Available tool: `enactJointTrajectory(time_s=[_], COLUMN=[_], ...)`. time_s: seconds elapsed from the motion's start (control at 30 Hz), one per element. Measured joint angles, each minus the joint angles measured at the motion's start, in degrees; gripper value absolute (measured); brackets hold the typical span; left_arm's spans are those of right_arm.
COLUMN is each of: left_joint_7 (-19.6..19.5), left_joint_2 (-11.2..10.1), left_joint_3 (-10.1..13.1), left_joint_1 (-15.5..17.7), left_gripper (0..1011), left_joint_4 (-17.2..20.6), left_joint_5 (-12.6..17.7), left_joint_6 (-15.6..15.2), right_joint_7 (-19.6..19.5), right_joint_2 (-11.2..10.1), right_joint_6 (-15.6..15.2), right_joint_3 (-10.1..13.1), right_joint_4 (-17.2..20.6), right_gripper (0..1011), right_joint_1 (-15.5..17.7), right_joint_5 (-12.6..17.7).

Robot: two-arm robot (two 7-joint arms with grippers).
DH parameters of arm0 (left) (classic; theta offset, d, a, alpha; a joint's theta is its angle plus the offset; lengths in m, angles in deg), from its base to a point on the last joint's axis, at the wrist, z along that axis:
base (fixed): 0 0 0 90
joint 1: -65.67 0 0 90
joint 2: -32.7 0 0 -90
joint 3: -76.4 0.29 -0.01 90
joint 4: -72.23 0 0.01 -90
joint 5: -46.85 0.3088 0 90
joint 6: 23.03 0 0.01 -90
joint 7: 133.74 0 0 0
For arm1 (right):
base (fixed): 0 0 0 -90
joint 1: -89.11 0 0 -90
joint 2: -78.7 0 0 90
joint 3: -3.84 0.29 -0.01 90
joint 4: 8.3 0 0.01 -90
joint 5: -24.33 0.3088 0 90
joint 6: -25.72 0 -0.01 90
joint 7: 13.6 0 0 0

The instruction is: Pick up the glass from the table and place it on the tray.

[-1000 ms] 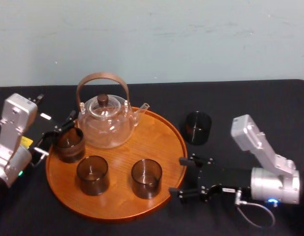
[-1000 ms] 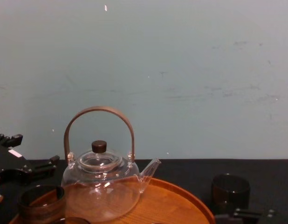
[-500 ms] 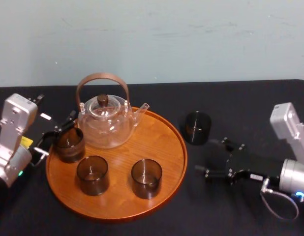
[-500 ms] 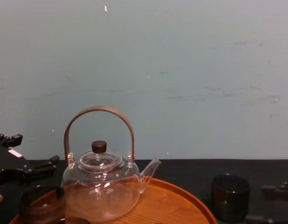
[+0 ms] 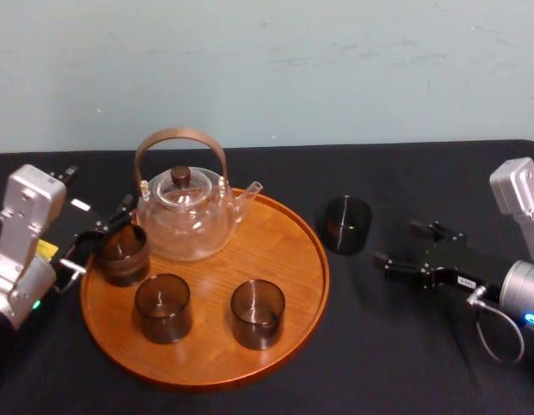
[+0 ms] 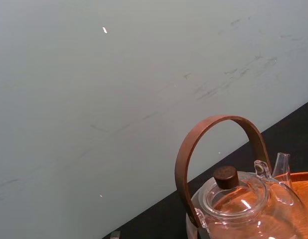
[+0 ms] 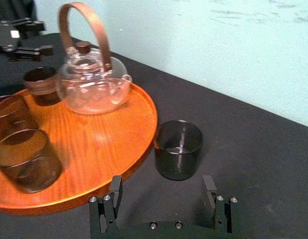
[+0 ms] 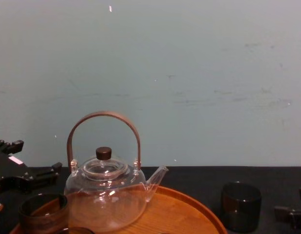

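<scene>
**Step in hand: approach for the grasp.**

The small smoky grey-brown see-through glass [image 5: 347, 225] stands upright on the black-cloth table [image 5: 397, 354]. It is just beside the right rim of the large round orange-brown wooden tray [image 5: 319, 275] and appears not to touch it. My right gripper [image 5: 396, 242] is released, with its fingers spread wide. It is near the glass on the right side and clear of it. In the right wrist view the glass sits ahead of the gap, slightly toward one finger.

**Procedure, as I judge it:**
1. Centre the gap on the glass.
2. Advance low until both fingers flank the wall at mid-height.
3. Close gently, as smooth glass may slip or tip.
4. Lift straight up to clear the raised rim.
5. Carry to the bare wood on the tray's right half. Keep away from the clear glass teapot with arched wooden handle [image 5: 185, 216] and the three dark tumblers [image 5: 257, 313] standing there.

The left gripper [image 5: 98, 235], fingers spread, is parked at the tray's left edge.
</scene>
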Motion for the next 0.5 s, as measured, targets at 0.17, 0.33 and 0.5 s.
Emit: enactJointTrajectory(time_s=[0.17, 0.33, 0.5], left_joint_7=[0.0, 0.0, 0.0], left_joint_2=[0.0, 0.0, 0.0], left_joint_3=[0.0, 0.0, 0.0], left_joint_1=[0.0, 0.0, 0.0], left_gripper=[1001, 1001, 1001], left_joint_4=[0.0, 0.0, 0.0], left_joint_5=[0.0, 0.0, 0.0], left_joint_6=[0.0, 0.0, 0.0], right_joint_7=[-0.8, -0.9, -0.7], right_joint_2=[1.4, 2.6, 4.1], right_joint_6=[-1.9, -3.2, -4.1], right_joint_3=[0.4, 0.3, -0.3], right_joint_4=[-1.5, -2.9, -4.7], right_gripper=[1002, 1003, 1002], right_joint_1=[-1.2, -2.4, -4.1], right_joint_5=[-0.7, -1.6, -2.7])
